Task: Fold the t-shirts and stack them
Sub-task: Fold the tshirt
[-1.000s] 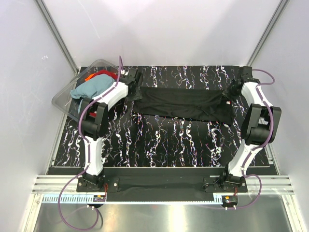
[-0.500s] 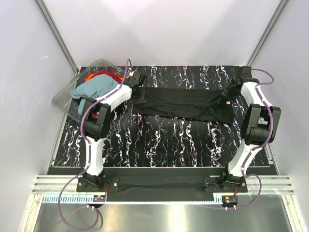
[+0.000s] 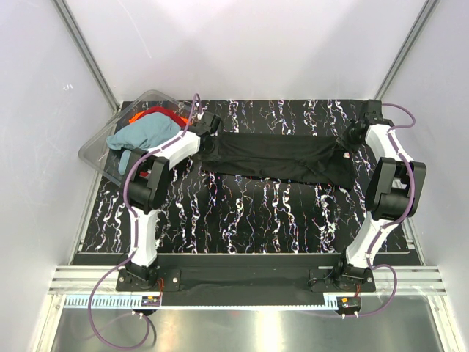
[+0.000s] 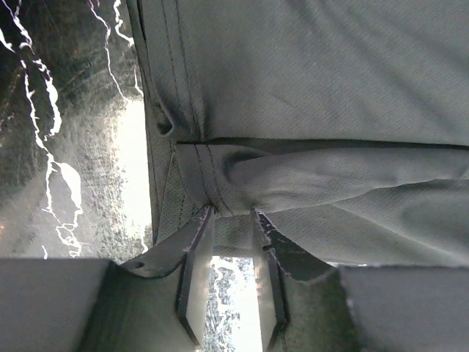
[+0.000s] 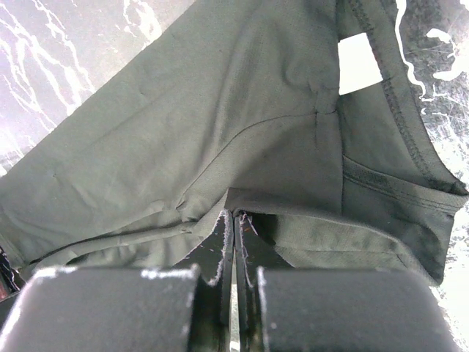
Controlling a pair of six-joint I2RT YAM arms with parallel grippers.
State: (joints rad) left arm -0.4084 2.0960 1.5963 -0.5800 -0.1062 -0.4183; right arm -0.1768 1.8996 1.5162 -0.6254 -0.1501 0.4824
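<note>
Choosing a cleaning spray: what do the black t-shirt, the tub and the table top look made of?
The black t-shirt: soft matte knit cloth, with fine weave and stitched hems visible close up. The tub: clear glossy plastic, with see-through walls that catch the light. The table top: black with white marble-like veins, slightly shiny; stone or printed laminate, cannot tell.

In the clear tub (image 3: 94,150) at the worktop's far left corner, the teal-blue t-shirt (image 3: 143,133) is covering most of the red-orange t-shirt (image 3: 150,113), and the left arm (image 3: 170,149) is crossing over the tub's near wall. From above, the left gripper (image 3: 207,132) and right gripper (image 3: 350,143) are showing too small to read their jaws. In both wrist views the black t-shirt (image 3: 278,155) is running off the picture edges, and the right gripper's pressed-together jaws are hiding how much cloth is caught between them.
</note>
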